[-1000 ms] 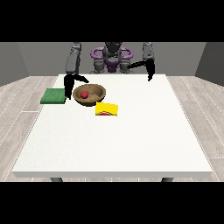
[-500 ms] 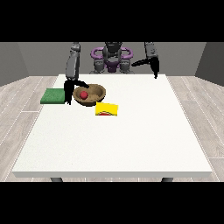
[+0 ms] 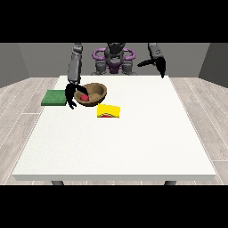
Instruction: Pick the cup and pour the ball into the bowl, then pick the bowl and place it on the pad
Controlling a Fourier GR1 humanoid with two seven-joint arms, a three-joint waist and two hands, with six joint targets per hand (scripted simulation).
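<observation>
A brown bowl (image 3: 92,94) stands on the white table (image 3: 133,142) with a red ball (image 3: 83,97) inside it near its left wall. The hand at the view's left (image 3: 70,95) is at the bowl's left rim, fingers curled down outside it and thumb reaching over the rim. A green pad (image 3: 54,97) lies flat just left of that hand. The yellow cup (image 3: 109,111) lies on its side in front of the bowl. The hand at the view's right (image 3: 160,68) hangs in the air over the table's far right edge, fingers relaxed, holding nothing.
The robot's purple and grey torso (image 3: 114,58) is behind the table's far edge. The table's front and right parts stretch white towards the camera. Grey plank floor surrounds the table.
The hand at the view's right has lifted and swung outward to the right. The hand at the view's left has stayed at the bowl's rim, and the bowl has barely shifted.
</observation>
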